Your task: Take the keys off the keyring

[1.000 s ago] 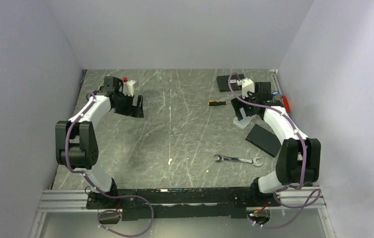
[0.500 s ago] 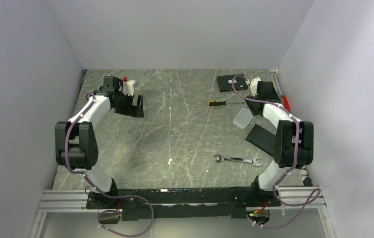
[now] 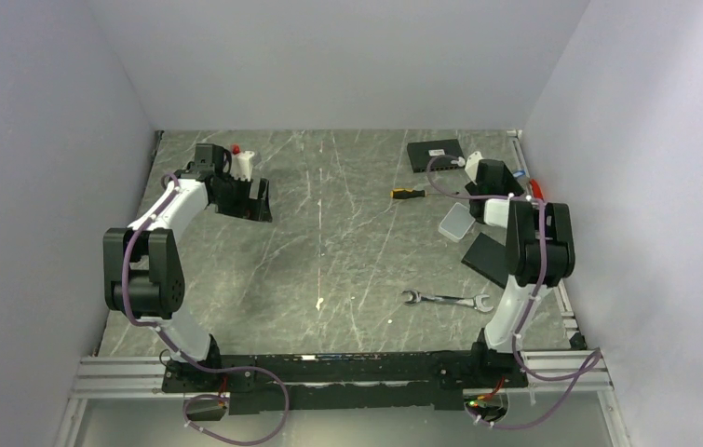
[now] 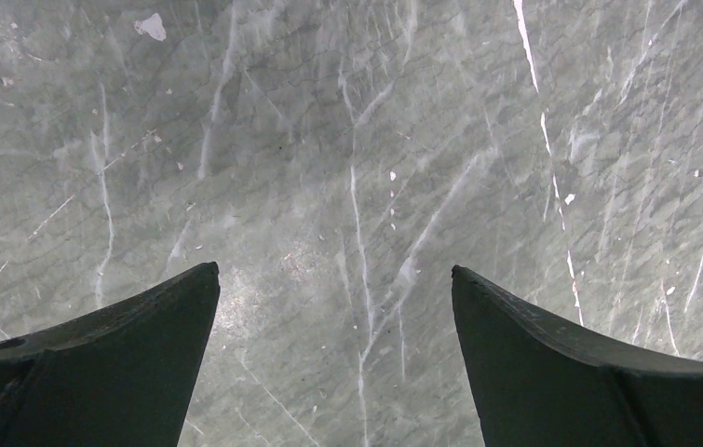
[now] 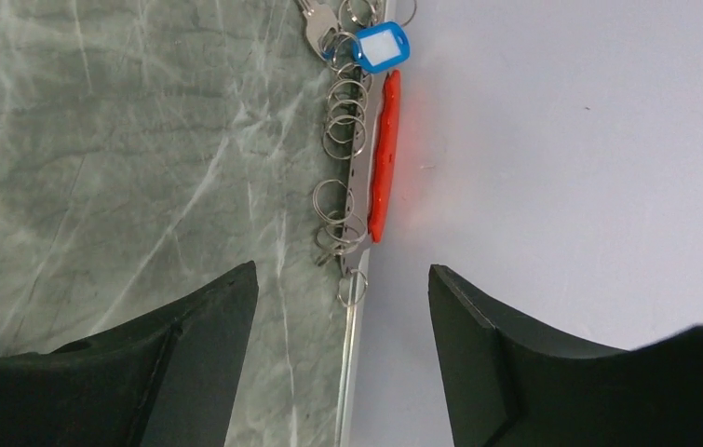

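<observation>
The keyring (image 5: 383, 158) has a red oblong tag and a chain of thin silvery rings (image 5: 341, 130). It lies along the table's right edge against the wall. At its far end are a silvery key (image 5: 317, 28) and a blue key tag. My right gripper (image 5: 344, 268) is open and empty, just short of the ring chain's near end. In the top view the red tag (image 3: 535, 189) shows beside the right gripper (image 3: 515, 179). My left gripper (image 4: 334, 268) is open and empty over bare table at the back left (image 3: 259, 200).
A silver wrench (image 3: 446, 299) lies front right. A yellow-and-black screwdriver (image 3: 409, 193), a small clear box (image 3: 455, 223), a black slab (image 3: 490, 259) and a black box (image 3: 435, 154) lie around the right arm. The right wall (image 5: 561, 140) touches the keyring.
My right arm has swung toward the right wall and folded its elbow up, uncovering the clear box. The left arm has not moved.
</observation>
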